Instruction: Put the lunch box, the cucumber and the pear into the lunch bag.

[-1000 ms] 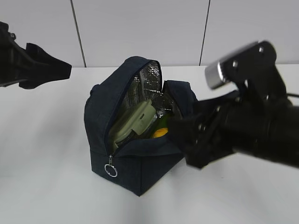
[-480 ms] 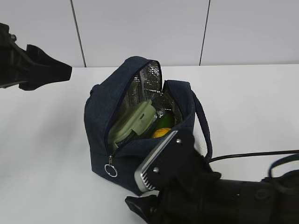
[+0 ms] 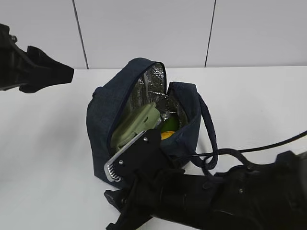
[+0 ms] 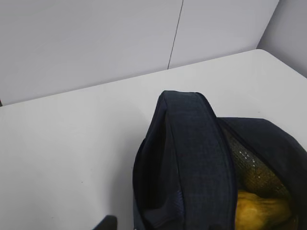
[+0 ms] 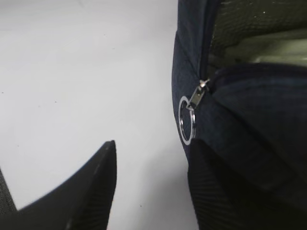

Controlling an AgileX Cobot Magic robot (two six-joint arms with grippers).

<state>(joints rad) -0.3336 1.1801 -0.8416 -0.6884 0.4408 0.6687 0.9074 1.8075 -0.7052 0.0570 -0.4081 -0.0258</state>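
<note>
The bag (image 3: 144, 120) stands open at frame center, holding the box (image 3: 136, 125) and pear (image 3: 166, 135). Right gripper (image 5: 148, 184), lower center, is spread beside the zip ring (image 5: 187, 120). Left gripper (image 3: 50, 72), upper left: half open and empty.

Lunch bag (image 3: 103, 120) stands mid counter (image 3: 48, 158), wall (image 3: 144, 28) behind it at far edge. Top unzipped; lunch box (image 3: 136, 123) leans inside on the left, pear (image 3: 165, 135) to its right and lower, cucumber (image 3: 169, 123) just behind pear. Zip pull ring (image 5: 186, 120) hangs at bag's near end. Handle (image 3: 207, 124) loops off bag's right side. Right tool (image 5: 148, 187) sits near side, in front of bag, straddling its near corner w/ ring just above. Left arm (image 3: 29, 72) far left, well apart from bag.
</note>
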